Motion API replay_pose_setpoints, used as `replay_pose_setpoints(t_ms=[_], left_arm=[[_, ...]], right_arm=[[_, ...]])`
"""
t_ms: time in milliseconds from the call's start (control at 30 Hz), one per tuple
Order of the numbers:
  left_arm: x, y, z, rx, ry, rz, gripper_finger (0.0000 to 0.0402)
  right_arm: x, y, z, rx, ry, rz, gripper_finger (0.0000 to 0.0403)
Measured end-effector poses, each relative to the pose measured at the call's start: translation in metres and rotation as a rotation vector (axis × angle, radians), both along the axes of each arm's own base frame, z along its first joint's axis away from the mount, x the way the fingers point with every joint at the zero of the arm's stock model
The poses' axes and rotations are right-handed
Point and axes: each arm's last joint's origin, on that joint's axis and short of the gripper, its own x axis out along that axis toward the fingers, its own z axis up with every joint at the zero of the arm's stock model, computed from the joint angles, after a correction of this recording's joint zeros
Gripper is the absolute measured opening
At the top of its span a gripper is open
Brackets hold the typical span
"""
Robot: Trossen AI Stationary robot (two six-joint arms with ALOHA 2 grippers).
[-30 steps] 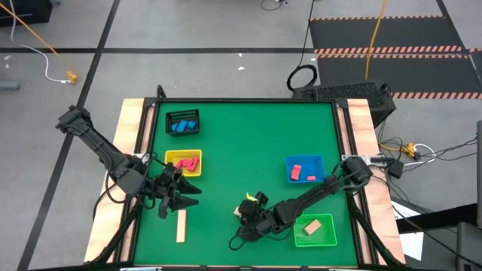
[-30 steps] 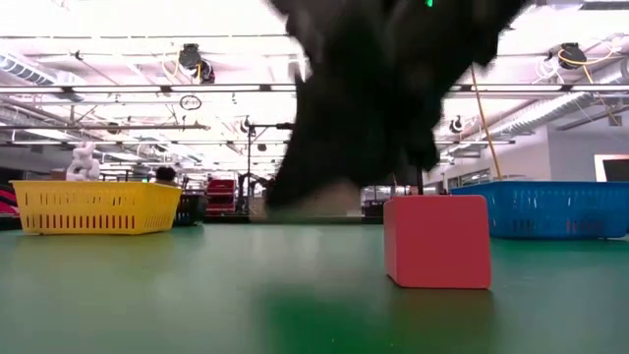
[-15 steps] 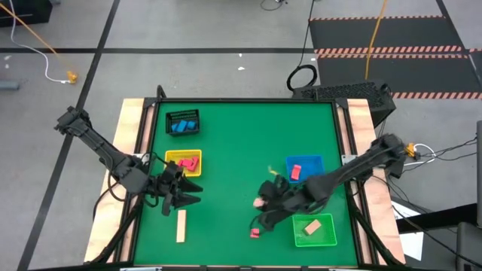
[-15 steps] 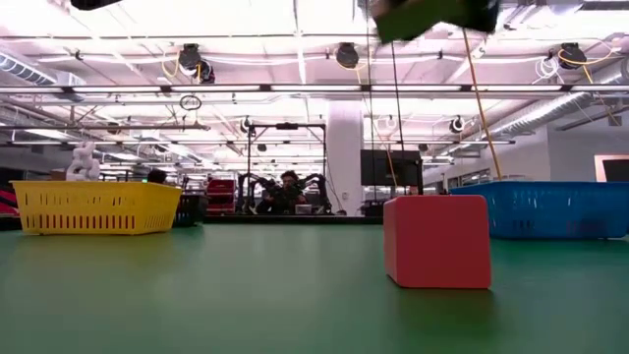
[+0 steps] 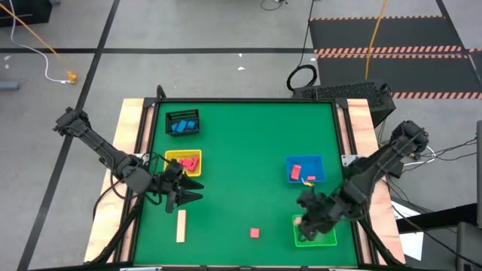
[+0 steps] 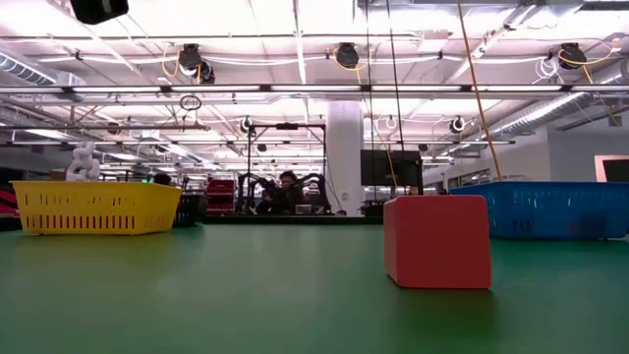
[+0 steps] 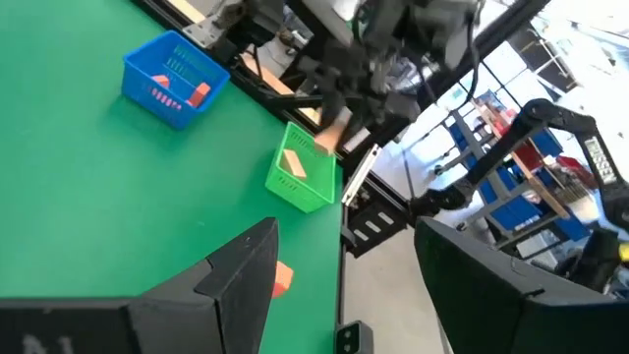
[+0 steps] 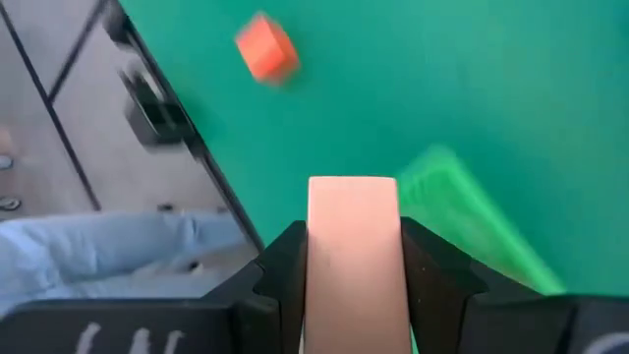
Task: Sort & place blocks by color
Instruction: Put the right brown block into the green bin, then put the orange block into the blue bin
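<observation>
High view: right gripper (image 5: 307,219) gripping tan block (image 8: 354,258) moved from surface centre to green tray (image 5: 329,239) at 5 o'clock; left gripper (image 5: 190,196) open, idle.

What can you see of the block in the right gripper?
The pale tan block looks like plain wood, smooth-faced and squared at the end, clamped between the right gripper's two dark fingers, which press its side faces. One end projects forward past the fingertips. From above, the gripper hangs over the green tray at the table's near right; the block's tan end shows at the gripper's left.
</observation>
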Motion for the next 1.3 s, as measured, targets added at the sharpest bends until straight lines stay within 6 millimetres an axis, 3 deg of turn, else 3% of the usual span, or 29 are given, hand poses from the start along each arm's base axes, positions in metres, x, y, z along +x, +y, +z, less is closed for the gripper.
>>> replay_pose_setpoints(t_ms=[233,567,1067,1300], left_arm=[[0.005,0.01,0.0,0.001,-0.004,0.082,0.0239],[0.012,0.023,0.0,-0.023,-0.002,0.16,0.0239],[0.016,0.032,0.0,-0.021,0.001,0.208,0.0239],[0.019,0.03,-0.004,0.028,0.018,0.183,0.0239]], right_arm=[[-0.037,0.016,-0.042,0.11,0.135,-0.006,0.0112],[-0.057,0.019,-0.069,0.089,0.195,-0.003,0.0128],[-0.057,0.022,-0.068,0.119,0.167,0.126,0.0232],[-0.055,0.015,-0.047,0.215,0.066,0.114,0.0246]])
